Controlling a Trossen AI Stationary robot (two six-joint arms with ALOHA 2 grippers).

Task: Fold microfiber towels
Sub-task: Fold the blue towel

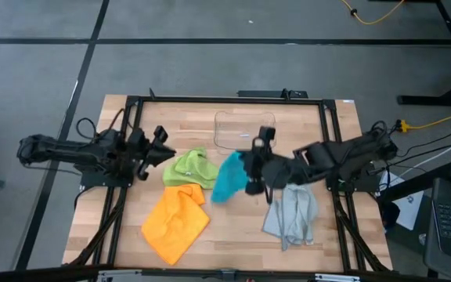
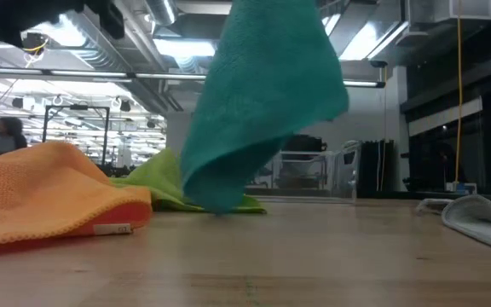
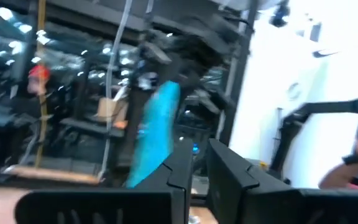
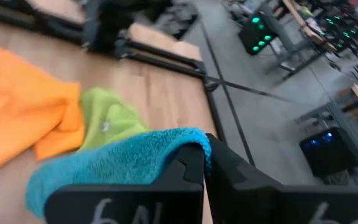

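The teal microfiber towel [image 1: 225, 178] [image 2: 262, 94] hangs over the table's middle from my right gripper [image 1: 252, 166] [image 4: 205, 163], which is shut on it. Its lower tip [image 2: 220, 205] hangs down beside the lime green towel [image 1: 194, 167], which lies bunched. The orange towel [image 1: 177, 223] lies crumpled near the front left. The pale grey-blue towel [image 1: 292, 213] lies rumpled at the front right. My left gripper [image 1: 165, 149] [image 3: 201, 167] is held up at the table's left, fingers nearly together with nothing between them. My right gripper pinches the teal towel between its two fingers at a rolled-over edge [image 4: 188, 140] that wraps the fingertips; one layer or several, I cannot tell. The fingers slant downward from the table's right. The towel hangs slack below them, and whether its tip touches the table I cannot tell.
A clear plastic bin [image 1: 237, 129] stands at the table's far middle, behind the hanging towel. Black frame rails [image 1: 131, 157] run along the table's left and right sides. Bare wood [image 1: 233, 235] shows between the orange and grey-blue towels.
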